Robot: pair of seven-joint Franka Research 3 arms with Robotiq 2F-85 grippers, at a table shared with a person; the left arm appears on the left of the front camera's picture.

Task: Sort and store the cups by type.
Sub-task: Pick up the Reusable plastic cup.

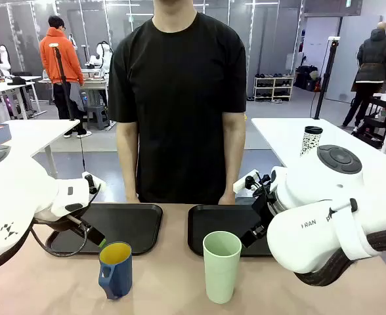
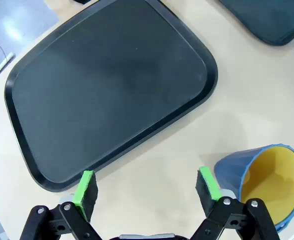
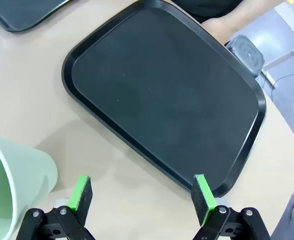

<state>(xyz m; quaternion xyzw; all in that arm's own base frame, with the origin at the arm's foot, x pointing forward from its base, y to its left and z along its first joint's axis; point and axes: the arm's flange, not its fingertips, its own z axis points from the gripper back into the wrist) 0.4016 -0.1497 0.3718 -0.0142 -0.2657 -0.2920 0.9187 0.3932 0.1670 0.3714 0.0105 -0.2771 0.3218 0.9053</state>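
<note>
Now, front view: you have the dark blue mug and the mint-green tumbler upright and apart on the table. Each stands just in front of a black tray: left tray, right tray. A person stands at the far edge, and a speckled lidded cup sits on another table behind.

Left wrist view: your left gripper hangs over bare table at the left tray's rim. Fingers spread wide, holding nothing. The mug is near one finger, outside the gap.

Right wrist view: right gripper is spread and empty beside the right tray's rim. The tumbler is off to one side.
</note>
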